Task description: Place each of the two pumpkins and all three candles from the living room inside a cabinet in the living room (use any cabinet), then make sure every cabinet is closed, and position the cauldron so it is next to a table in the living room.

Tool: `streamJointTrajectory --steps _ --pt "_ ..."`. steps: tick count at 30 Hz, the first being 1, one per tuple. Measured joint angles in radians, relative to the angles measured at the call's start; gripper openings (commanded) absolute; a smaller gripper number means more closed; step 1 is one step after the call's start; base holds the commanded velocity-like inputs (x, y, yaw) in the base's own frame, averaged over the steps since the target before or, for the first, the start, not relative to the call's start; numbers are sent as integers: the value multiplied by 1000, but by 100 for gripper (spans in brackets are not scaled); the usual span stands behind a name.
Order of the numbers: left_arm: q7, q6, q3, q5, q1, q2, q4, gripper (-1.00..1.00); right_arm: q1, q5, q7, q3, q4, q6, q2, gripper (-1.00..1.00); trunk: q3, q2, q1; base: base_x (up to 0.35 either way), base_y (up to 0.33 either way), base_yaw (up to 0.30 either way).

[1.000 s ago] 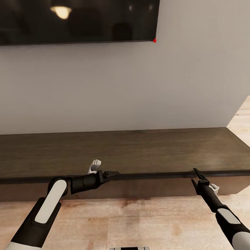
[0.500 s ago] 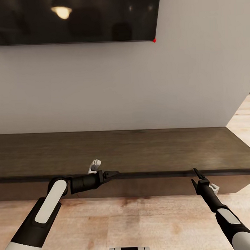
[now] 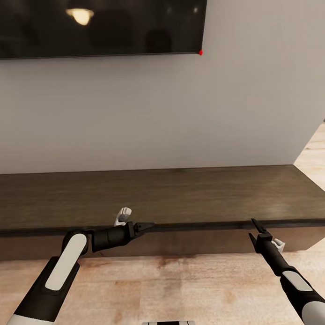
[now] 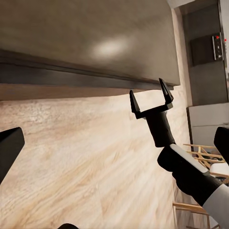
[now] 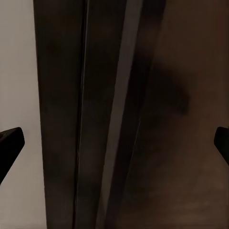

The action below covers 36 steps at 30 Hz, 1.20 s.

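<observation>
The long dark cabinet (image 3: 182, 199) was seen against the far wall, fronts shut, beneath a wall-mounted screen (image 3: 96, 24). Both the left gripper (image 3: 148, 226) and right gripper (image 3: 253, 228) were held spread, empty, at its near top edge above wood floor (image 3: 185, 283).

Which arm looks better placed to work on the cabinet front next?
Probably right: the right gripper is open and points straight at the cabinet edge, while the left gripper lies sideways along it.
</observation>
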<state>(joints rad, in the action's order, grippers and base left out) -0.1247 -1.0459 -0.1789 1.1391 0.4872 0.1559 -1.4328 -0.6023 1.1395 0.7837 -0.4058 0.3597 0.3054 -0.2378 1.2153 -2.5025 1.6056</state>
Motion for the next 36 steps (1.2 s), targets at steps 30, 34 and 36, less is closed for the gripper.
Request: streamJointTrajectory --steps 30,34,36 --pt "0 0 1 0 0 0 0 100 1 -13 -22 -3 -5 -10 0 -100 0 0 0 3 3 0" --pt "0 0 1 0 0 0 0 100 0 -11 -15 -4 -12 -10 0 -100 0 0 0 25 0 0" --pt "0 0 0 0 0 0 0 100 0 -9 -5 -3 -17 -8 0 -100 0 0 0 29 0 0"
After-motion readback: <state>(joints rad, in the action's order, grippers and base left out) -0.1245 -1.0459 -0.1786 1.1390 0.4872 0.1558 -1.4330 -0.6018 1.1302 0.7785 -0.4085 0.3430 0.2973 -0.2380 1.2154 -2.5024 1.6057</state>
